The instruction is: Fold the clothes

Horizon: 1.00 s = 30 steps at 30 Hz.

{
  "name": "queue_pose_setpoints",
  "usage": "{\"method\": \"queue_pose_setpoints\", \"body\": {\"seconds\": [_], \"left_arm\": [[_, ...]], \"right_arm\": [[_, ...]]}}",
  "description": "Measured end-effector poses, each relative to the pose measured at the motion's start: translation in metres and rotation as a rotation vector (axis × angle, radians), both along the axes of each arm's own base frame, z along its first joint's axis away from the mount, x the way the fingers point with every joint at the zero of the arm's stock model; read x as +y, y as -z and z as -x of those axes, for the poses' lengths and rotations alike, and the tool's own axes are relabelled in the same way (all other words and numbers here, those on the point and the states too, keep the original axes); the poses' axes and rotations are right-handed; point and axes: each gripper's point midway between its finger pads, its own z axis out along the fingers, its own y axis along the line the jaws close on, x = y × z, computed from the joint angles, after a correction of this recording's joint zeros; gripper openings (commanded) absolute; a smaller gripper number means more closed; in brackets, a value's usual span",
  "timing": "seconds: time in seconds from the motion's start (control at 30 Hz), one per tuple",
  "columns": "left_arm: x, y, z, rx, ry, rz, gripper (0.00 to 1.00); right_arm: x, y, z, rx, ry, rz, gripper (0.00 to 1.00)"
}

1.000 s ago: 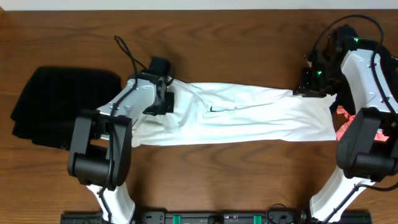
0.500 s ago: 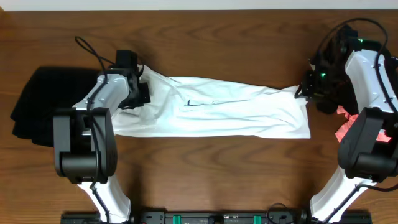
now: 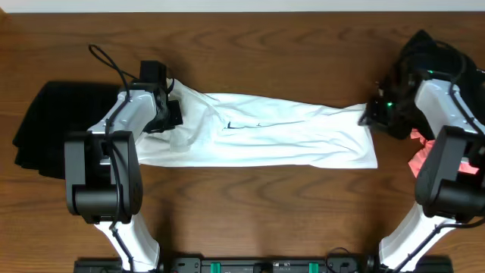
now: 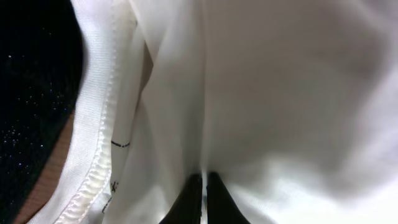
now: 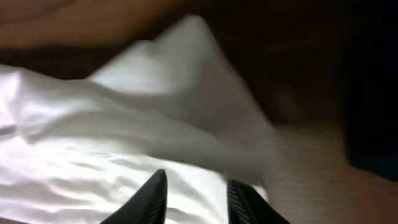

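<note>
Since a second ago the left claw (image 3: pixel 173 114) has dragged its end of the white T-shirt (image 3: pixel 288 136) leftward across the tabletop (image 3: pixel 265 61), and over the last half second it has barely shifted, while the right claw (image 3: pixel 371 114) has edged slightly down beside the shirt's right end. Seen from the left wrist, the left claw (image 4: pixel 200 194) has its two dark fingers pressed together, clamped on a ridge of white cloth that runs straight up from the tips; a stitched hem curves down the left of that view, with tiny dark marks beside it too small to read. Seen from the right wrist, the right claw (image 5: pixel 198 196) stands with its fingers apart, blurred white cloth lying under and beyond them, a peaked corner rising above. From overhead the shirt lies stretched in a long wrinkled band between the two arms, folded lengthwise, with a small dark mark near its upper middle that cannot be read. A black garment (image 3: pixel 53 129) sits at the left edge, just beside the left arm, and a pink garment (image 3: pixel 419 158) shows beside the right arm.
</note>
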Motion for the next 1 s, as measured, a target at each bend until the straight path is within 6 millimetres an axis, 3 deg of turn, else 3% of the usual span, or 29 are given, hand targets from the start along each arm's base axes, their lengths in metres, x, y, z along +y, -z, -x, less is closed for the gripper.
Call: {"method": "queue_pose_setpoints", "body": {"seconds": [0.1, 0.23, 0.37, 0.53, 0.77, 1.0], "left_arm": [[0.0, 0.0, 0.0, 0.0, 0.0, 0.0, 0.06], [0.0, 0.0, 0.001, 0.003, 0.0, 0.0, 0.06], [-0.001, 0.0, 0.001, 0.005, 0.0, 0.004, 0.06], [-0.001, 0.0, 0.001, 0.006, -0.001, 0.014, 0.06], [-0.001, 0.0, 0.001, 0.007, -0.003, 0.018, 0.06], [-0.001, 0.0, 0.001, 0.007, -0.007, 0.022, 0.06]], "right_arm": [[-0.011, 0.001, 0.01, 0.033, 0.038, -0.012, 0.19], [0.008, -0.012, 0.012, -0.015, -0.018, -0.199, 0.24], [0.031, -0.044, -0.007, -0.184, -0.084, -0.362, 0.21], [0.03, -0.069, -0.029, -0.319, -0.088, -0.362, 0.17], [0.007, -0.051, -0.048, -0.31, 0.006, -0.195, 0.16], [0.021, -0.011, -0.037, -0.17, 0.006, -0.125, 0.15]]}}
